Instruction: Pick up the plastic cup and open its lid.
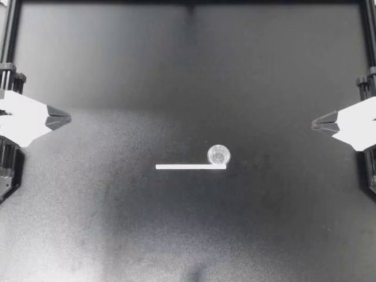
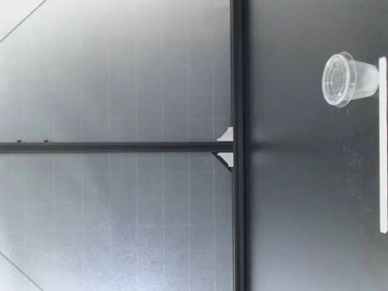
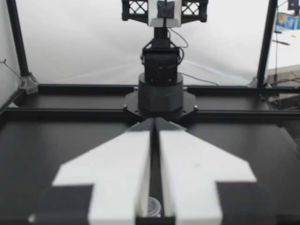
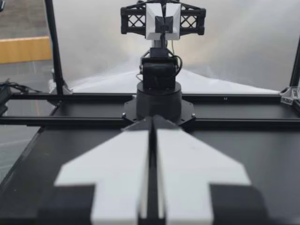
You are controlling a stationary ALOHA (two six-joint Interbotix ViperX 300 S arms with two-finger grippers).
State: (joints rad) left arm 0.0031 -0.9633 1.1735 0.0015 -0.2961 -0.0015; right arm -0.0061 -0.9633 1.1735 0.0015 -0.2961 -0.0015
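Observation:
A small clear plastic cup [image 1: 218,155] with its lid on stands upright near the table's middle, touching the right end of a white strip [image 1: 191,167]. In the low view the cup [image 2: 353,79] stands with its lid on top, beside the strip [image 2: 382,145]. My left gripper [image 1: 66,119] rests at the left edge, shut and holding nothing, far from the cup. At the right edge my right gripper [image 1: 316,123] is likewise shut with nothing in it. Through the slit under the left gripper [image 3: 153,122] a bit of the cup [image 3: 153,206] shows. The right gripper [image 4: 152,119] points across the table.
The black table [image 1: 176,70] is framed by black rails at the back and sides. Each wrist view faces the other arm's base: my right arm [image 3: 161,93] and my left arm [image 4: 159,93]. A rail [image 2: 237,145] crosses behind the table.

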